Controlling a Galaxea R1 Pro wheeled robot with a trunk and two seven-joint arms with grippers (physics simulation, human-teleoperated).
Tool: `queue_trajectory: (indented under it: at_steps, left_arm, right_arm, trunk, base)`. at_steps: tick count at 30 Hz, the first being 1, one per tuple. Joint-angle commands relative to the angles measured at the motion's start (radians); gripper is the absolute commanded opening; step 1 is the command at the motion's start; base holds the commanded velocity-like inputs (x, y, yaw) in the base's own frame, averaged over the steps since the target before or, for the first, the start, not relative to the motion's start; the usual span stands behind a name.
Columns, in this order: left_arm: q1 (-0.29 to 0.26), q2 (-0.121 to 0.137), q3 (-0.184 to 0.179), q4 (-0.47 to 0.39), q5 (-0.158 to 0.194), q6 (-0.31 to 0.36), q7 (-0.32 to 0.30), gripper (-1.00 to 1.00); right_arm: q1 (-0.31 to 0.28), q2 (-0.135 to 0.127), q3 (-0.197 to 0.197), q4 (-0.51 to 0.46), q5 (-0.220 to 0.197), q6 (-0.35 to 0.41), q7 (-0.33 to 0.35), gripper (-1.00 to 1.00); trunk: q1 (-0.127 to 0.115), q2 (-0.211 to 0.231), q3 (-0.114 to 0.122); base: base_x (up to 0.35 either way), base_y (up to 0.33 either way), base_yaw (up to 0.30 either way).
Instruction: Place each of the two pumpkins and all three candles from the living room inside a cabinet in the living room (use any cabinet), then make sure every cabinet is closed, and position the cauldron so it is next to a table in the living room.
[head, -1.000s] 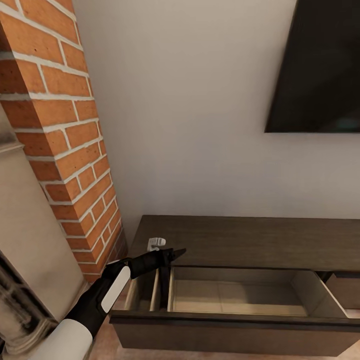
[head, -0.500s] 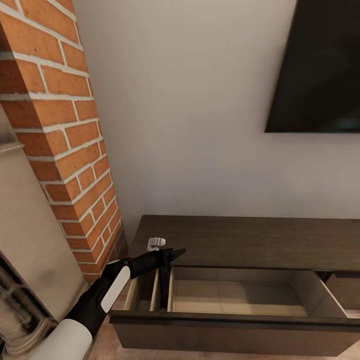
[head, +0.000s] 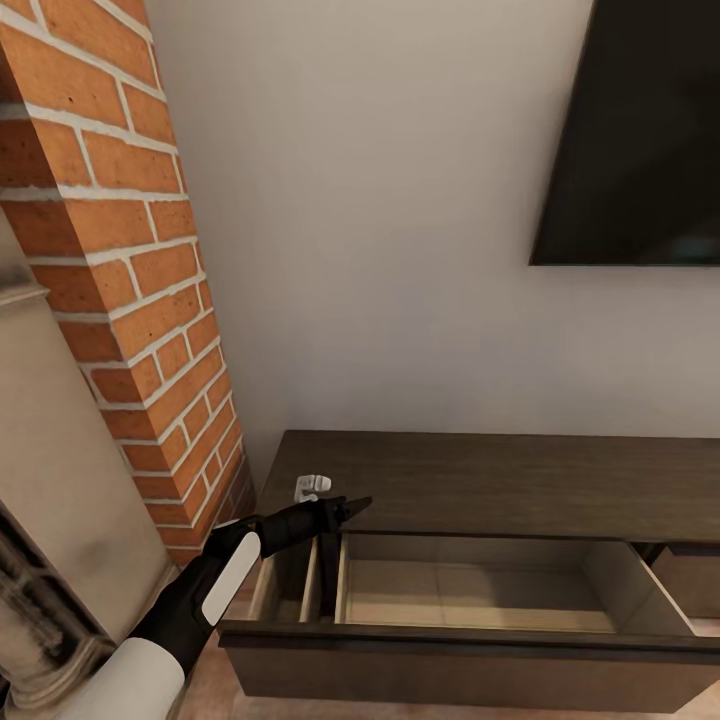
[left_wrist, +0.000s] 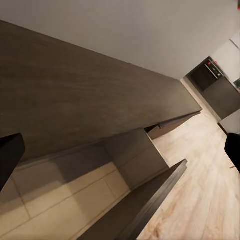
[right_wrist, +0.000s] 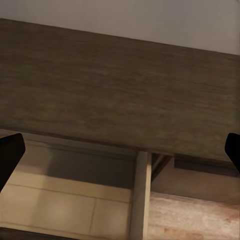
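Cabinet (head: 500, 480): a long, low, dark-brown unit against the pale wall, just right of the brick column (head: 140, 270). Its flat top is bare apart from a small white object (head: 312, 487) near the left end.

Drawer (head: 480, 585): pulled well out toward me, pale inside, nothing lying on its floor. A narrow compartment sits at its left, split off by a thin divider. The dark front panel (head: 450, 650) runs along the near edge.

Left gripper (head: 350, 506): reaching in from the lower left, its dark tip above the drawer's back left corner, near the cabinet's front edge. In the left wrist view the two fingertips (left_wrist: 10, 155) stand at opposite edges of the frame, well apart, grasping nothing.

Right gripper (right_wrist: 120, 150): in the right wrist view it looks down on the cabinet top and the open drawer; its fingertips (right_wrist: 10, 152) are spread wide to either side, nothing between them.

Television (head: 640, 130): a black screen on the wall above the cabinet's right part.

Floor (left_wrist: 210, 190): light wood planks beside the cabinet.
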Motion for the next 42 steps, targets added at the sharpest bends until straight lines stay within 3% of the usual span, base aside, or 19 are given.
queue_trajectory:
  at_steps: [1,19,29,42]
  left_arm:
    - [0.000,0.000,0.000,0.000,0.000,0.000,0.000,1.00]
    - [0.000,-0.007,-0.002,-0.003,0.000,0.003,-0.001,1.00]
    - [0.000,-0.008,0.002,0.003,0.004,0.004,-0.002,1.00]
    - [0.000,-0.012,0.002,-0.002,0.003,0.012,0.001,1.00]
  right_arm:
    - [0.000,0.000,0.000,0.000,0.000,0.000,0.000,1.00]
    - [0.000,0.001,0.004,-0.002,0.006,0.000,-0.001,1.00]
    - [0.000,0.010,0.006,-0.052,0.008,0.005,0.000,1.00]
    - [0.000,0.012,0.003,-0.055,0.008,0.007,0.003,1.00]
  trunk:
    - [0.000,0.000,0.000]
    - [0.000,0.000,0.000]
    - [0.000,0.000,0.000]
    - [-0.050,0.091,0.041]
  base:
    - [0.000,0.000,0.000]
    - [0.000,0.000,0.000]
    - [0.000,0.000,0.000]
    - [0.000,0.000,0.000]
